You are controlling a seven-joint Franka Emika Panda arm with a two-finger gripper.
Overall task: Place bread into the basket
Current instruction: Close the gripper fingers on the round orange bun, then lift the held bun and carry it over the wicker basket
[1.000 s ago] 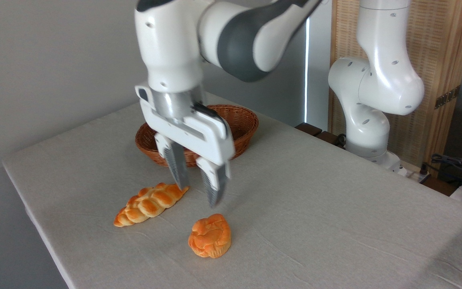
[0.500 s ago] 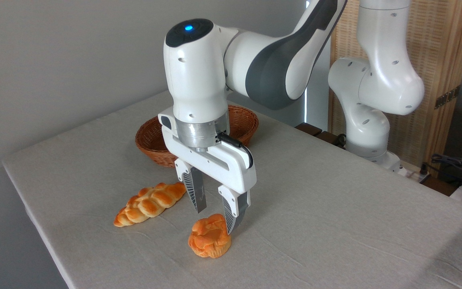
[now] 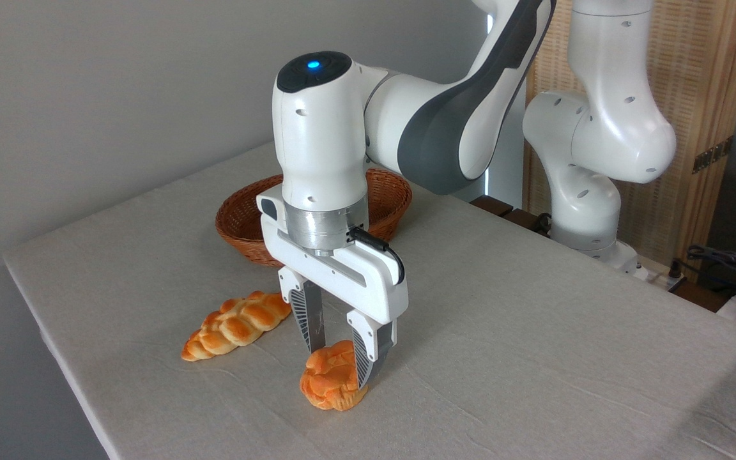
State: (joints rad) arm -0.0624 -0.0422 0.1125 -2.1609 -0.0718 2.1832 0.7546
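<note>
The bread point(image 3: 328, 384), a small round orange-golden bun with a swirled top, lies on the table near the front edge. My gripper point(image 3: 340, 368) has come down over it and stands open, one finger on each side of the bun's upper back part. The left finger point(image 3: 311, 319) is just behind the bun; the right finger point(image 3: 364, 354) covers its right side. Whether the pads touch the bun is unclear. The brown wicker basket point(image 3: 240, 220) sits behind my wrist, partly hidden by it, with nothing showing inside.
A long braided loaf point(image 3: 237, 324) lies to the left of the bun, close to the left finger. The table's front-left edge point(image 3: 74, 390) runs near both breads. The arm's white base point(image 3: 588, 211) stands at the back right, with cables point(image 3: 726, 262) beyond.
My gripper has moved forward, to the right and down, from above the braided loaf's tip to straddling the bun. The bun and the braided loaf have not moved.
</note>
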